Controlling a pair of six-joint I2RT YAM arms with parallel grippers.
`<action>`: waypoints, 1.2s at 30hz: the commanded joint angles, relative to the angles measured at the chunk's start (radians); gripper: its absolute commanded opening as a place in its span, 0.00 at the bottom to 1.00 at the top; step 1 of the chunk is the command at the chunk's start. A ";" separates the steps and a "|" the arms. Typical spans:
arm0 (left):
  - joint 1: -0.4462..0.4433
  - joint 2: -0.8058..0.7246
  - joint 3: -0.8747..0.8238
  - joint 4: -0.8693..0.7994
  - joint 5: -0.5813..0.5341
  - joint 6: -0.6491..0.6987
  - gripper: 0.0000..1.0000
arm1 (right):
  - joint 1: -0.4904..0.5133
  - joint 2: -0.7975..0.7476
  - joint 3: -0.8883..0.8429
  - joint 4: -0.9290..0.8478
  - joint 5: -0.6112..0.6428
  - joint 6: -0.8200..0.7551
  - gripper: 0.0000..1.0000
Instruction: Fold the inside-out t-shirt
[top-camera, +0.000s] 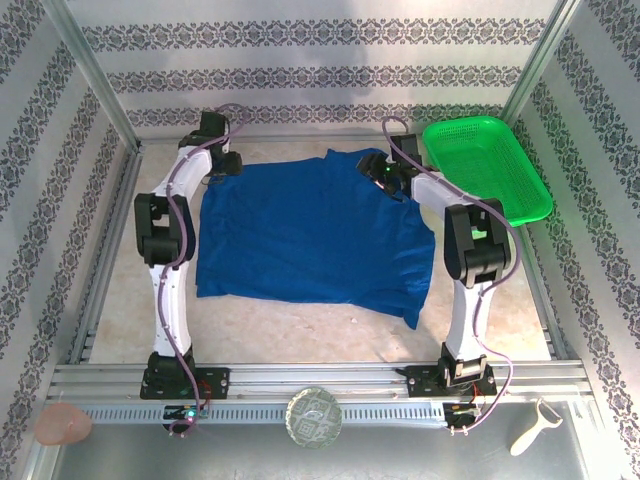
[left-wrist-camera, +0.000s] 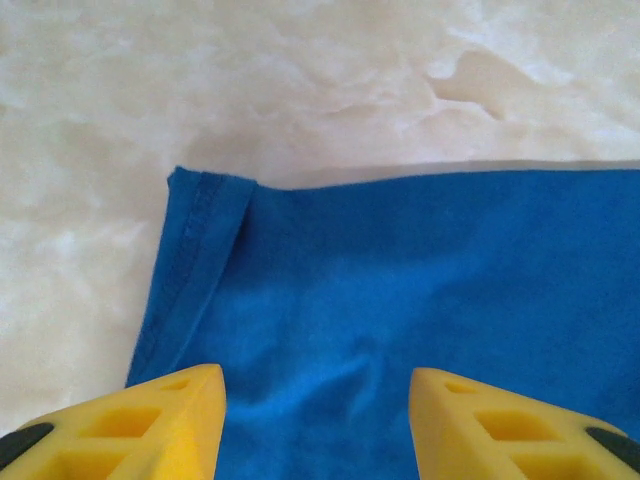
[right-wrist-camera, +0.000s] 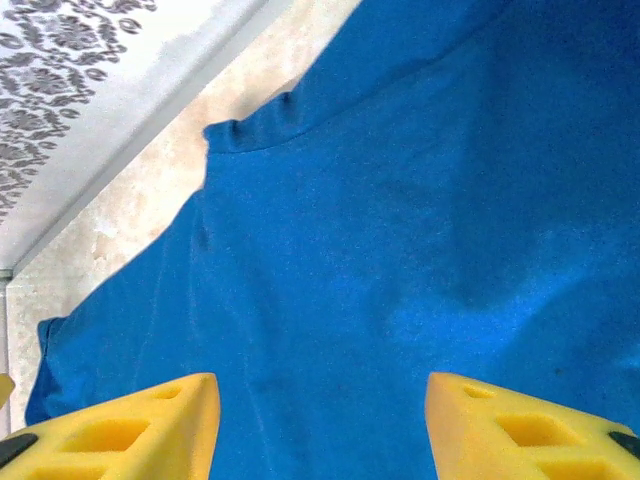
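**Top external view: shirt spread flat, both grippers at its far edge**

The blue t-shirt (top-camera: 310, 235) lies open across the middle of the table (top-camera: 300, 335), reaching nearly to the far edge. Its near right corner sags toward the near edge. A green basket (top-camera: 485, 165) sits at the far right corner, apart from the cloth.

The left gripper (top-camera: 222, 160) is at the shirt's far left corner. In the left wrist view its yellow fingers (left-wrist-camera: 170, 415) stand about half apart over flat cloth, with a stitched hem (left-wrist-camera: 190, 260) just ahead, and nothing is pinched between them. The right gripper (top-camera: 390, 180) is over the far right part of the shirt. In the right wrist view its jaws are likewise roughly half open and empty above smooth cloth, with what looks like the collar band (right-wrist-camera: 255, 130) beyond.

The step in hand appears to be taking hold of the far edge for the first fold. To do it well:
- Press each pair of fingers down onto the cloth near its edge before closing, so that both layers are caught.
- Lift both sides together and level.
- Carry the edge toward the near side without dragging the body of the shirt.
- Keep the right arm away from the basket
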 joint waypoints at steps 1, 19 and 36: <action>0.011 0.043 0.106 -0.089 -0.126 0.061 0.50 | 0.010 0.040 0.046 -0.005 0.009 0.036 0.57; 0.010 0.234 0.349 -0.161 -0.154 0.071 0.41 | 0.008 0.105 0.054 -0.018 0.082 0.130 0.55; 0.017 0.283 0.392 -0.140 -0.201 0.054 0.34 | -0.003 0.099 0.029 -0.071 0.155 0.185 0.53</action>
